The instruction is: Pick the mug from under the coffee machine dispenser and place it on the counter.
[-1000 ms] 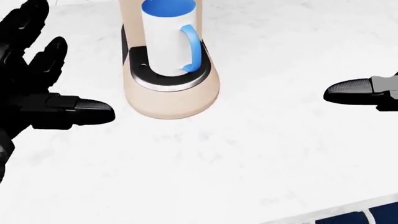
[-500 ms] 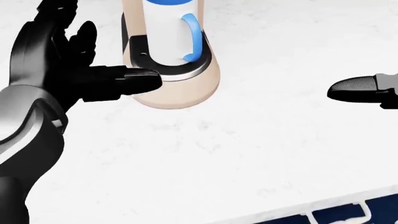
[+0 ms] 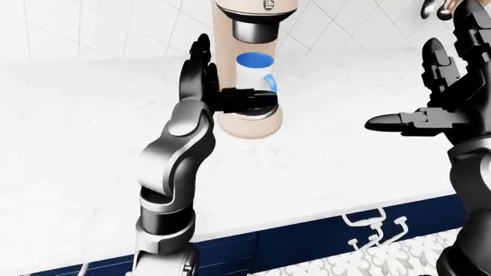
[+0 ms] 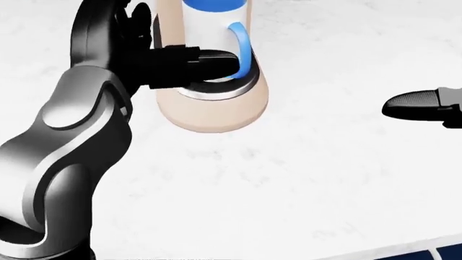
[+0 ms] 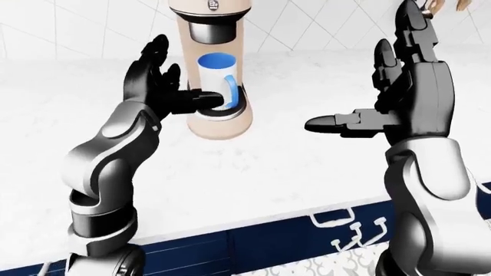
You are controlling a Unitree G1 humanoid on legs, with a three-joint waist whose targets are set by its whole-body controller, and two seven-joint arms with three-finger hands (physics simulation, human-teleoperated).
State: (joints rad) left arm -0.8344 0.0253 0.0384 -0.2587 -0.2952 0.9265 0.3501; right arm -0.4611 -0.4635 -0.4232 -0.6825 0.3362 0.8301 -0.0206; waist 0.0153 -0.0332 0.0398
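Note:
A white mug [image 5: 216,77] with a blue inside and a blue handle stands upright on the drip tray of a beige coffee machine [image 5: 219,124], under its dispenser [image 5: 209,26]. My left hand [image 5: 182,87] is open beside the mug's left side. Its fingers [image 5: 145,69] point up and its thumb [image 4: 206,62] lies across the mug's lower part, level with the handle's lower end. My right hand [image 5: 399,103] is open and empty, held well to the right of the machine above the counter. Only its thumb shows in the head view [image 4: 415,103].
The white marble counter [image 5: 292,167] spreads all round the machine. A white tiled wall [image 5: 92,23] rises behind it. Navy cabinet fronts with metal handles [image 5: 345,230] run below the counter's near edge.
My left hand has moved right, from beside the machine's base up to the mug, and its thumb now crosses the mug. The head view shifted slightly. The right thumb barely moved.

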